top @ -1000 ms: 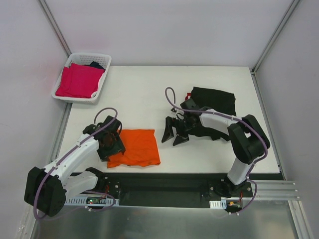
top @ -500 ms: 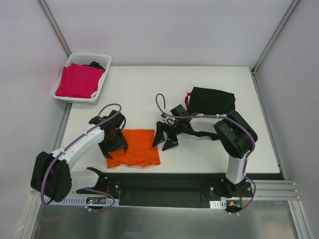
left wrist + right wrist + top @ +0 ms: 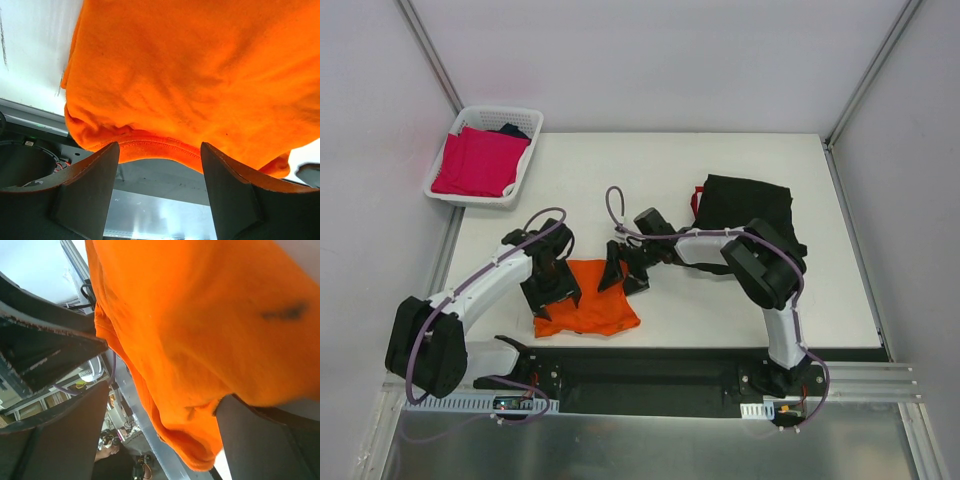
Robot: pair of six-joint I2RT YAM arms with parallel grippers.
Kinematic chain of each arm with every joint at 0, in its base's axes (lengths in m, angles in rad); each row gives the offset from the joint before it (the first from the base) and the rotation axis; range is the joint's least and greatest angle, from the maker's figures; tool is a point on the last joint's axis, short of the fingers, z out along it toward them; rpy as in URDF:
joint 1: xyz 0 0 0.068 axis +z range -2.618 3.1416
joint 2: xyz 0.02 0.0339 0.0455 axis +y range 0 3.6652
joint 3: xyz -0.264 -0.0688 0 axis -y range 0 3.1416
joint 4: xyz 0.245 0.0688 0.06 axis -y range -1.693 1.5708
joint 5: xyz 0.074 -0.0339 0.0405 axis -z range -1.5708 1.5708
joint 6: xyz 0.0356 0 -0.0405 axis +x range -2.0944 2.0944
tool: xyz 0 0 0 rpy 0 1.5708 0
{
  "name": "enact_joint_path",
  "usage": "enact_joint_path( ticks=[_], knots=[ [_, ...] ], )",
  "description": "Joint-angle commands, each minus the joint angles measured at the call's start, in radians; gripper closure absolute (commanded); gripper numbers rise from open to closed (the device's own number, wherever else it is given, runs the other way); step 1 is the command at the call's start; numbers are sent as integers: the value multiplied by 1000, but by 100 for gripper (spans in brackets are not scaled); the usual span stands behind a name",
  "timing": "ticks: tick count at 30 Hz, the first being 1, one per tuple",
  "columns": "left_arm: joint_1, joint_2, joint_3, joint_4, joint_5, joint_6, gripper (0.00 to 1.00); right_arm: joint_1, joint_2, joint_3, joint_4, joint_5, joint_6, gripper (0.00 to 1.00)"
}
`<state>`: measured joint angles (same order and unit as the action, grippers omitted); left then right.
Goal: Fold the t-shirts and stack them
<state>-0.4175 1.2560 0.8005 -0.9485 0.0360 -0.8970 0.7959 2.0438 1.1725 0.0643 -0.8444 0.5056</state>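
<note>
Between left pincer (image 3: 558,290) and right pincer (image 3: 620,276) lies an orange t-shirt (image 3: 595,306).

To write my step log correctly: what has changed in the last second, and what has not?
The right gripper swung left to the right edge of the orange t-shirt; the left gripper edged rightward to its left edge. Both are open, nothing grasped yet. The orange t-shirt, black t-shirt and basket stayed put.

No writing could be read: no label, brand, number or sign showed legibly on anything in the three views.
</note>
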Motion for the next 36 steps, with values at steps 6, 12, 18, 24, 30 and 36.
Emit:
enact_joint_path(
  ticks=[6,12,18,24,30,36],
  knots=[
    [5,-58,-44,-44,-1,4,33,37,72,21,-7,113,-4,65],
    [5,-70,-50,-42,-19,-2,33,37,46,29,-126,175,-59,99],
    [5,-67,-38,-42,-22,4,33,29,-8,29,-261,263,-114,99],
    [6,-66,-26,-44,-73,23,31,14,-65,0,-307,294,-136,99],
    [22,-67,-50,28,-90,21,21,-14,-83,-40,-310,304,-136,99],
    [84,-61,-76,85,-104,64,21,-66,-111,-77,-342,309,-162,99]
  ],
)
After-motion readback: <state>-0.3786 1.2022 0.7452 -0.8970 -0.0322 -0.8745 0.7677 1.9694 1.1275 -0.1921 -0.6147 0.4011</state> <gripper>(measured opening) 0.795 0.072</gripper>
